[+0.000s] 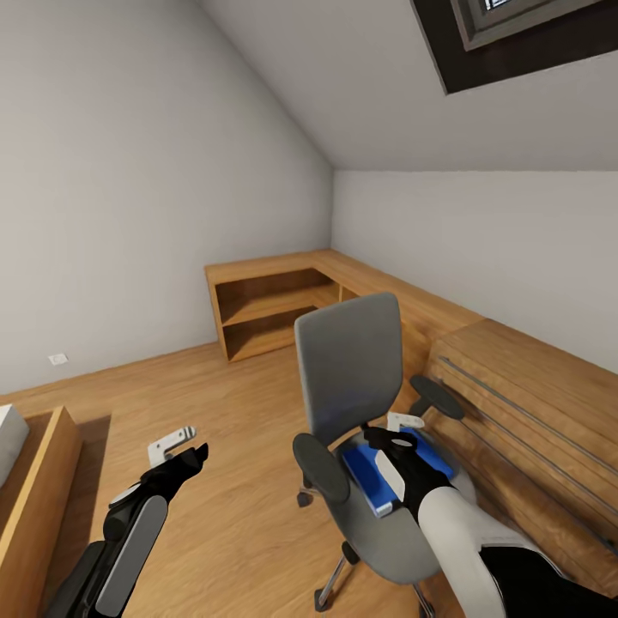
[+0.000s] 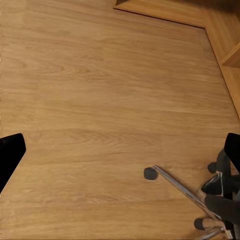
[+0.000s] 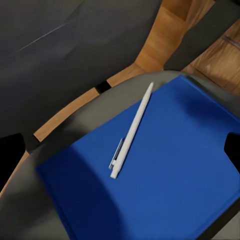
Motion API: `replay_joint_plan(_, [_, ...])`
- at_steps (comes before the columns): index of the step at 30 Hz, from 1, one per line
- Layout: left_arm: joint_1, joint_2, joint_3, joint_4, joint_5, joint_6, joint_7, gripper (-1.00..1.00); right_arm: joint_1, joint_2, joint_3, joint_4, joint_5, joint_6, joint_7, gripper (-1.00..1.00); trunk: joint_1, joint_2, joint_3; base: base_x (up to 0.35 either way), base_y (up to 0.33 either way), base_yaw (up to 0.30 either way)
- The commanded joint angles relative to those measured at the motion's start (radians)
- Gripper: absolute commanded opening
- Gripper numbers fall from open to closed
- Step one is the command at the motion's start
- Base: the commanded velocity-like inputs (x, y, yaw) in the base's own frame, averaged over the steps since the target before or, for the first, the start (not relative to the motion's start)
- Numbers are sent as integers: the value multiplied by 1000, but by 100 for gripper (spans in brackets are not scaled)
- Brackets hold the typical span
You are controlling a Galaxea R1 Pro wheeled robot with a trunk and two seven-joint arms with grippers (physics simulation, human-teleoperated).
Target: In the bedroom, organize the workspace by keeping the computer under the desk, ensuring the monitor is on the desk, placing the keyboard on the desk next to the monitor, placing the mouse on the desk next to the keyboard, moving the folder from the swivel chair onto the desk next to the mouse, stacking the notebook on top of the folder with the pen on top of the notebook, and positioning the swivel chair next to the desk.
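Observation:
The grey swivel chair [image 1: 350, 369] stands mid-room with its back toward the corner. On its seat lies the bright blue folder [image 1: 367, 477], and the slim white pen [image 3: 131, 131] rests diagonally on the folder [image 3: 165, 190]. My right gripper [image 1: 402, 427] hovers just above the folder, open, its fingers [image 3: 10, 155] spread wide to either side of the pen. My left gripper [image 1: 176, 446] is open over bare floor left of the chair, with the chair's chrome base [image 2: 192, 197] at one side. The desk, computer, monitor, keyboard, mouse and notebook are out of view.
A low light-wood shelf unit [image 1: 266, 309] fills the far corner and continues as a drawer unit [image 1: 524, 403] along the right wall, close to the chair's armrest. A wooden frame [image 1: 34, 489] stands at the left edge. Wood floor [image 1: 232, 403] lies open between them.

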Motion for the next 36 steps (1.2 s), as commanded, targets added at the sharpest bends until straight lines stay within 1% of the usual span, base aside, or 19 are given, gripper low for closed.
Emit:
replay_joint_plan(1, [-1, 1, -3, -1, 10, 1, 12, 100, 0, 1, -3, -2, -5, 4, -2, 100, 4, -8, -4, 0, 0, 0])
replay_joint_plan(7, [-1, 1, -6, -1, 11, 1, 16, 100, 0, 0, -3, -2, -4, 2, -2, 100, 27, -50, -23, 0, 0, 0])
replay_joint_plan(9, [-1, 1, -7, -1, 11, 1, 17, 100, 0, -2, -3, -1, -2, -14, -2, 100, 35, -64, -29, 0, 0, 0])
replay_joint_plan(11, [-1, 1, -7, -1, 10, 1, 17, 100, 1, -4, 1, 23, 9, -58, -1, 100, 42, -78, -36, 0, 0, 0])
replay_joint_plan(13, [-1, 1, -7, -1, 11, 1, 17, 100, 1, -6, 6, 48, 23, -74, -1, 100, 50, -92, -42, 0, 0, 0])
replay_joint_plan(14, [-1, 1, -7, 0, 10, 1, 17, 100, -3, -16, 11, 77, 56, -69, -3, 100, 54, -99, -45, 0, 0, 0])
replay_joint_plan(16, [-1, 1, -9, 0, 10, 1, 17, 100, -19, -29, 10, 83, 62, -4, -4, 100, 61, -113, -51, 0, 0, 0])
replay_joint_plan(18, [-1, 1, -11, 0, 10, 1, 17, 100, -65, -36, 9, 85, 63, 85, -5, 100, 69, -127, -58, 0, 0, 0])
replay_joint_plan(20, [-1, 1, -12, -1, 11, 1, 16, 100, -99, -40, 7, 86, 63, 147, -7, 100, 77, -141, -64, 0, 0, 0])
replay_joint_plan(22, [-1, 1, -13, -1, 11, 1, 16, 100, -116, -45, 6, 87, 62, 193, -6, 100, 84, -155, -70, 0, 0, 0])
replay_joint_plan(24, [-1, 1, -13, -1, 11, 1, 16, 100, -126, -49, 2, 88, 62, 222, -5, 100, 92, -169, -76, 0, 0, 0])
replay_joint_plan(28, [-1, 1, -14, -1, 11, 1, 16, 100, -133, -51, -7, 98, 61, 236, -3, 100, 107, -197, -89, 0, 0, 0])
replay_joint_plan(30, [-1, -4, -16, 0, 11, 1, 16, 100, -134, -53, -11, 102, 56, 236, 1, 100, 115, -211, -95, 0, 0, 0])
replay_joint_plan(32, [-1, -22, -21, 0, 9, 1, 17, 100, -135, -54, -15, 105, 38, 236, 5, 100, 123, -225, -101, 0, 0, 0])
replay_joint_plan(35, [-1, -41, -24, 0, 6, 1, 17, 100, -135, -54, -16, 104, 23, 236, 8, 100, 134, -246, -111, 0, 0, 0])
replay_joint_plan(36, [-1, -43, -24, 0, 6, 1, 17, 100, -135, -55, -17, 103, 19, 237, 8, 100, 138, -253, -114, 0, 0, 0])
